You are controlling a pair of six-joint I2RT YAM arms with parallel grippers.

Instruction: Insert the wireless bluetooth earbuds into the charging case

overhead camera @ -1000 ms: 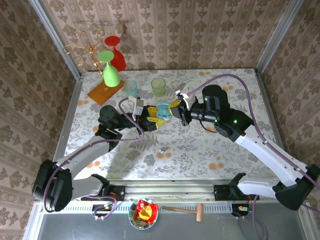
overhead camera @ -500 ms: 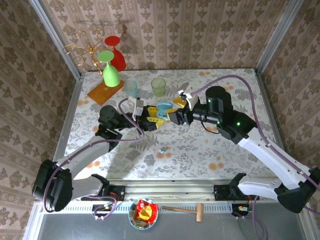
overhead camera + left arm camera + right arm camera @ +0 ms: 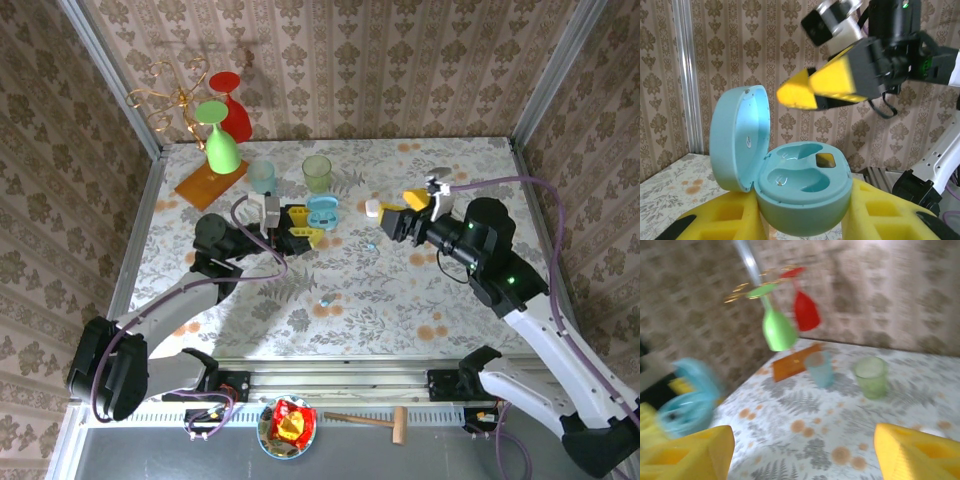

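Held: open pale-blue plastic charging case point(image 3: 800, 185), pinched by left hand point(image 3: 308, 226).
Right hand point(image 3: 402, 212): spread, empty.
Next: tiny pale-blue earbud point(image 3: 325, 299) near case is probably to be picked.

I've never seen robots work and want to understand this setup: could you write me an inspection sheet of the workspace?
Surface: floral table, no spills seen.
Job's things: light-blue charging case, lid open; two pale-blue earbuds loose on the table.
Clutter: blue cup, green cup, green glass, red glass, orange tray.
Grippers: left gripper, fingers shut on the charging case; right gripper open, holding nothing.
Cables: purple cables along both arms.
Surroundings: wallpapered walls, metal frame; bowl and mallet by the arm bases.
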